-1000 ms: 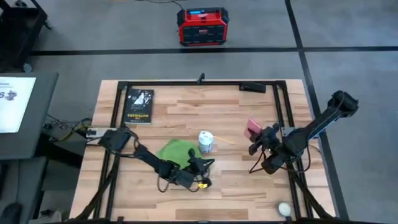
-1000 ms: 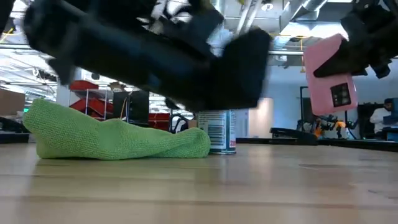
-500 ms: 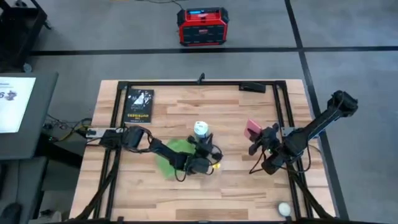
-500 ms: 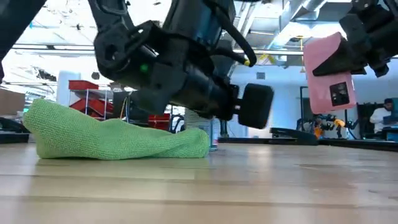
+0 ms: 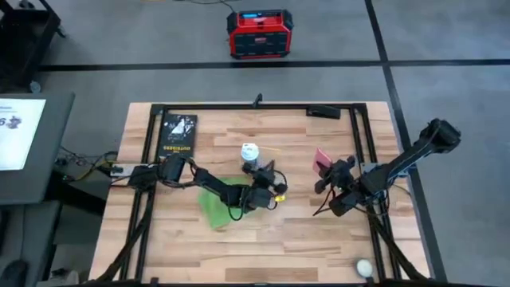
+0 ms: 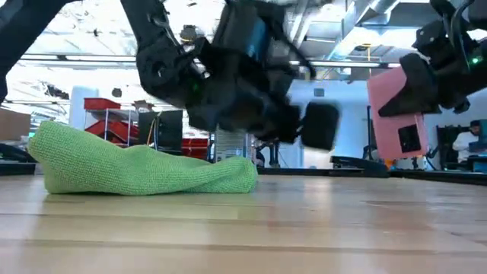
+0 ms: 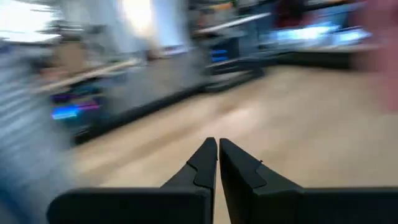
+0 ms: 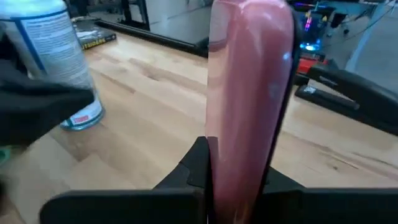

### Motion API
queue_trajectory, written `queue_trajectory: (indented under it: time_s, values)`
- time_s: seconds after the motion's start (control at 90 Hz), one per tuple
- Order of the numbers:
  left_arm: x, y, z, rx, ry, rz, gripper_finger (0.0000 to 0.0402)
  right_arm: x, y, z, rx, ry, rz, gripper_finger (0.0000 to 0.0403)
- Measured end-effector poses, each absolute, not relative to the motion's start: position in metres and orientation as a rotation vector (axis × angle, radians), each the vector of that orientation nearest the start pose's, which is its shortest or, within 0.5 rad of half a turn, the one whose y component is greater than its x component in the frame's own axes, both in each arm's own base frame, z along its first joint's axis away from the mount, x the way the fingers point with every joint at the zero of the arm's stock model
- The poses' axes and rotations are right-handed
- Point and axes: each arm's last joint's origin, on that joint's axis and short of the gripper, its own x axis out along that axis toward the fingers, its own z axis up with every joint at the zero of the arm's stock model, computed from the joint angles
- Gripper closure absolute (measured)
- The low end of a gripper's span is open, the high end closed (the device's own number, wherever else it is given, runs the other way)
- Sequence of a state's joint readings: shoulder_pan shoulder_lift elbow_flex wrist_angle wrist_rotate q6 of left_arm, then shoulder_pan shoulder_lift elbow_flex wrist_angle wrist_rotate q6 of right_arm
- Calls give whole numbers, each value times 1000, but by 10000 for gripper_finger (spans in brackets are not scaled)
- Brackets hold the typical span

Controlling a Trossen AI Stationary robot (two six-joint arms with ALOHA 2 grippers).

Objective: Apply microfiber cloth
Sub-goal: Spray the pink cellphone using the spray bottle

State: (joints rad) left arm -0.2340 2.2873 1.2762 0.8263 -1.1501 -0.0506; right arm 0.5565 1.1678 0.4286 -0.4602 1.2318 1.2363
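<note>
My left gripper [image 5: 275, 188] has swung up past the white spray can [image 5: 250, 153], fingers pressed together, empty.
The lime-green microfiber cloth [image 5: 217, 201] lies lower left of it, nearer that arm; my right gripper [image 5: 325, 171] clamps the pink phone [image 5: 322, 160].

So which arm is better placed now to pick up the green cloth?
The left arm. Its gripper is shut and empty, close beside the microfiber cloth on the table. The right gripper is farther away and already holds the pink phone, so it is not free.
</note>
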Motion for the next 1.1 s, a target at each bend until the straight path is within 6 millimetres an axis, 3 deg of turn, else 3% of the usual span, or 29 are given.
queue_trajectory:
  time_s: [0.178,0.333,0.567,0.7,0.822,0.989,1.1]
  values:
    - [438,-121,151,248,28,759,402,155,66,148,168,283,-885,393]
    - [423,-148,187,382,-19,727,401,156,66,147,174,279,-884,393]
    - [403,-179,207,460,82,738,402,156,65,147,163,285,-889,393]
    - [396,-193,193,454,175,742,401,156,63,147,160,281,-905,393]
    - [388,-188,166,353,227,755,401,157,62,148,157,276,-913,393]
    - [352,-165,138,58,197,773,402,157,62,148,151,275,-911,393]
    - [322,-149,123,-1,217,708,402,157,63,148,155,273,-910,392]
